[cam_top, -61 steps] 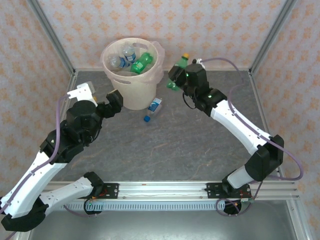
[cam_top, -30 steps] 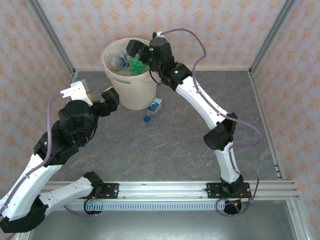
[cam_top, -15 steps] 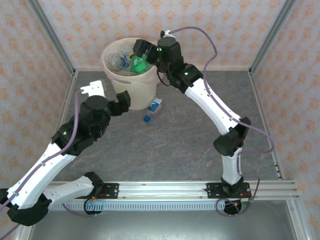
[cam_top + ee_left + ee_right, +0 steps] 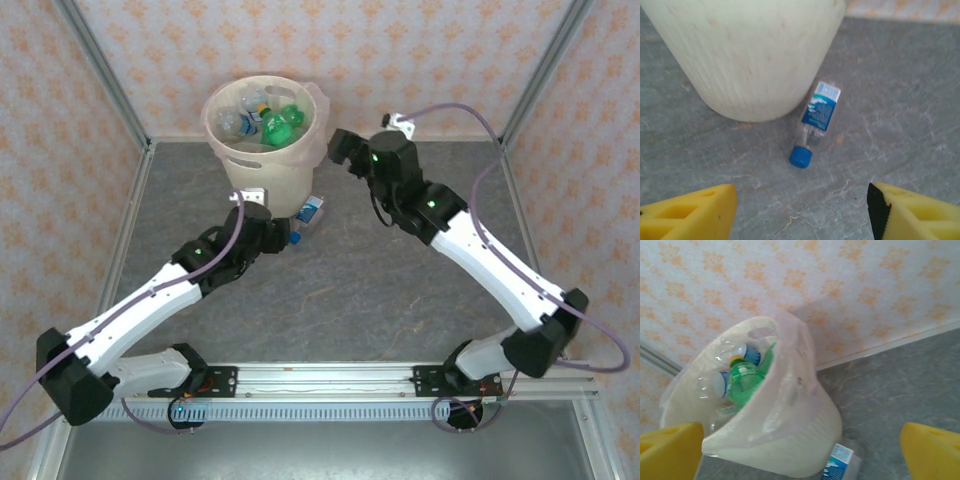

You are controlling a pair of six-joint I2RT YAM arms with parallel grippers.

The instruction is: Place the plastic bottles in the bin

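Grey tabletop [image 4: 400,290], green bottle [image 4: 287,118] now in bin [image 4: 262,185], left gripper [image 4: 801,195] and right gripper [image 4: 343,147] agape

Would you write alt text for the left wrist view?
A clear plastic bottle with a blue label and blue cap lies on the grey table beside the cream bin, ahead of the left gripper, its yellow fingers spread.

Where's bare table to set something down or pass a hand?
Free: wide table centre between both arms and the near rail; far-right corner behind the right arm. Crowded: bin base, where the bottle lies and the left gripper hovers.
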